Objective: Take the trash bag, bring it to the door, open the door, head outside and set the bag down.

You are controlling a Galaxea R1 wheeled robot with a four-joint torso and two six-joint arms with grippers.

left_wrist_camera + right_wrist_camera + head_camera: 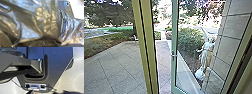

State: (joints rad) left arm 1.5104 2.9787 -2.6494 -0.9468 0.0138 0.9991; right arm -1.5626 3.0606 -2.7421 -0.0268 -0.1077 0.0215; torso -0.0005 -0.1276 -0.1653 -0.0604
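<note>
Left pincer and right pincer: whether apart, together or clamped on anything cannot be told. The bag [48, 23], glossy and creased, lies close before the left wrist camera. In the head view, a green-framed glass door [174, 72] bears a handle [174, 55]; through its pane appear a pale statue [206, 56] and shrubs [190, 40]. Paving [116, 65] extends beyond a yellowish post [142, 32].

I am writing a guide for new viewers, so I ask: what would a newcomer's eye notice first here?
Probably the shiny, crumpled trash bag, very large in the left wrist view. In the head view, a pale statue stands out through the glass of the green-framed door, and a yellowish post cuts across the paved yard.
</note>
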